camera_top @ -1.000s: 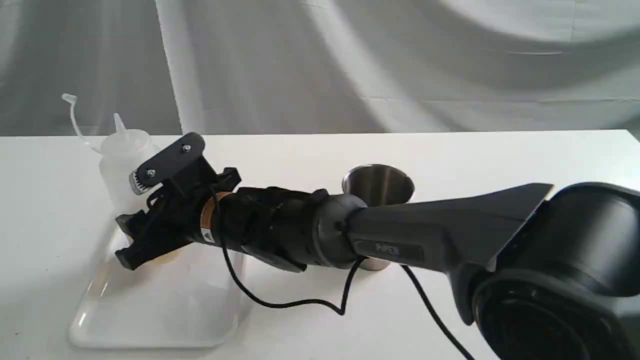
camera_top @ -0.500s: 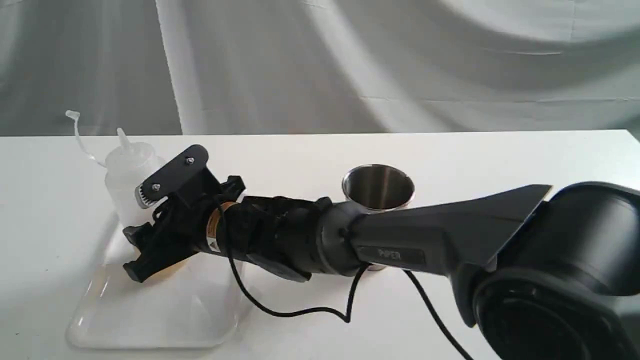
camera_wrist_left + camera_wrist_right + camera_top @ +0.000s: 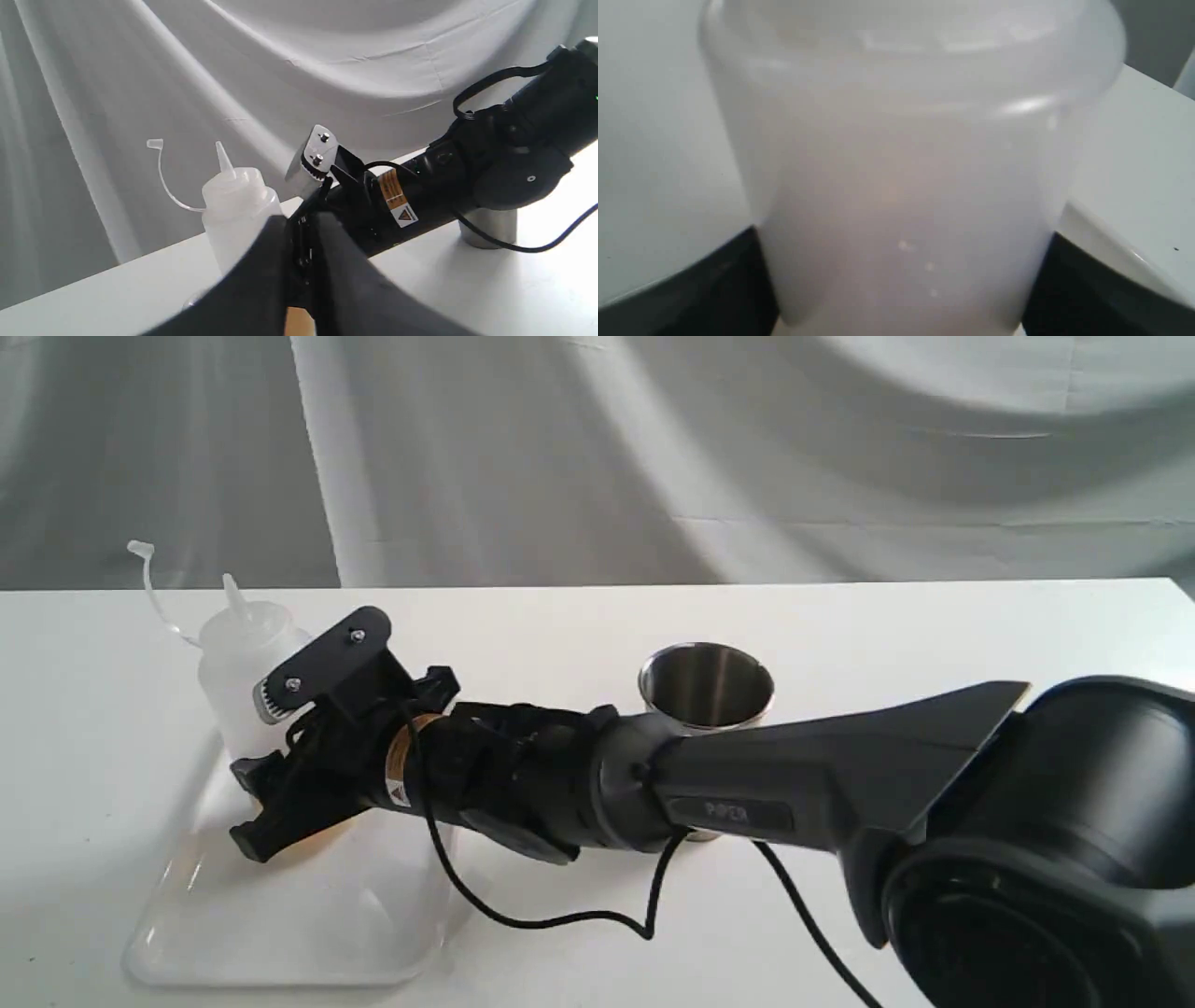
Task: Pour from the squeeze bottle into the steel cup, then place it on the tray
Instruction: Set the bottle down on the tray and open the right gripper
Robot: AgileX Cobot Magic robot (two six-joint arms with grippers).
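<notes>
Squeeze bottle [image 3: 233,649], translucent whitish plastic cylinder with cone nozzle: you see it upright on the glossy white rectangular tray [image 3: 280,933], right gripper [image 3: 254,803] clamped on its smooth wall.

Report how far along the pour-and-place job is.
Done: the squeeze bottle looks set upright on the tray, apart from the steel cup, whose contents cannot be seen. In hand: the right claw grips the bottle. Left: open the claw and withdraw.

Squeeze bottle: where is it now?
Exterior view, far left: the squeeze bottle stands upright on the tray, in the right gripper, left of the steel cup.
</notes>
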